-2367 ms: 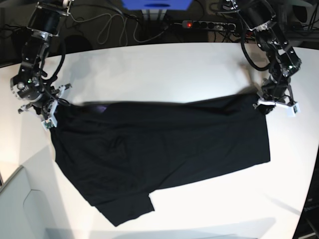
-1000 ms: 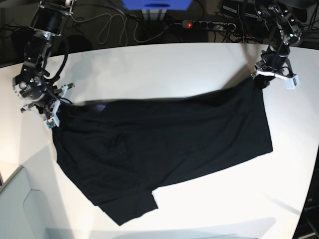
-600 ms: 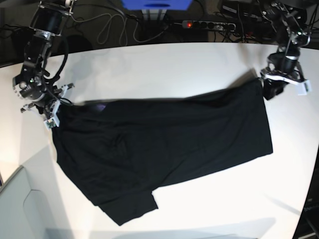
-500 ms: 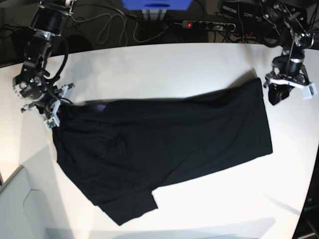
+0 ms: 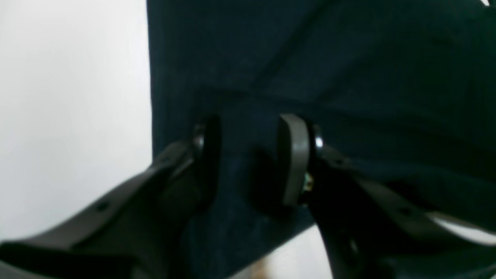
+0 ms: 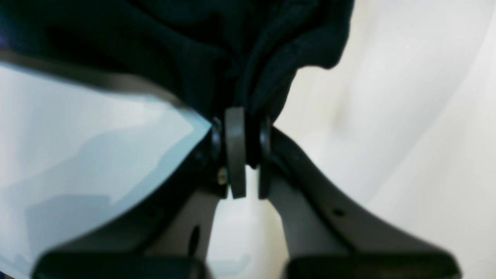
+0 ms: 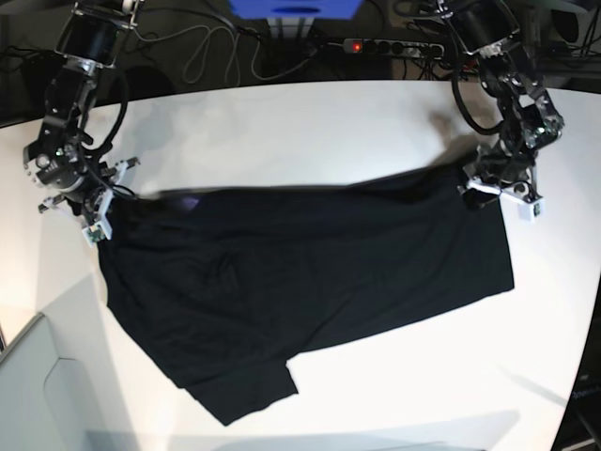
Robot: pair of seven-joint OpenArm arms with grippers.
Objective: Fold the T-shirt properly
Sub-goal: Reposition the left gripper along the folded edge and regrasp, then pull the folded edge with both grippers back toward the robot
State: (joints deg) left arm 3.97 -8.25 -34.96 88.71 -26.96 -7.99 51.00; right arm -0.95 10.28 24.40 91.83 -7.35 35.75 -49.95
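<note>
The black T-shirt (image 7: 310, 282) lies spread across the white table (image 7: 300, 132), with one sleeve pointing to the front left. A small purple patch (image 7: 191, 203) peeks out at its upper left edge. My right gripper (image 7: 94, 218) is shut on the shirt's upper left corner; the right wrist view shows bunched black cloth (image 6: 279, 50) pinched at the gripper (image 6: 250, 116). My left gripper (image 7: 496, 186) hovers over the shirt's upper right corner. In the left wrist view it (image 5: 250, 131) stands open, jaws apart, with flat dark cloth (image 5: 310, 58) beneath and nothing pinched.
A power strip (image 7: 394, 45) with a red light, loose cables (image 7: 202, 52) and a blue object (image 7: 296, 7) sit behind the table's far edge. The table's curved edge runs along the right, and a pale grey surface (image 7: 38, 395) lies at the front left.
The left gripper let go of the shirt's upper right corner, swung out to the right off the cloth, then came back over that corner, open. The corner now lies flat. The right arm stayed put.
</note>
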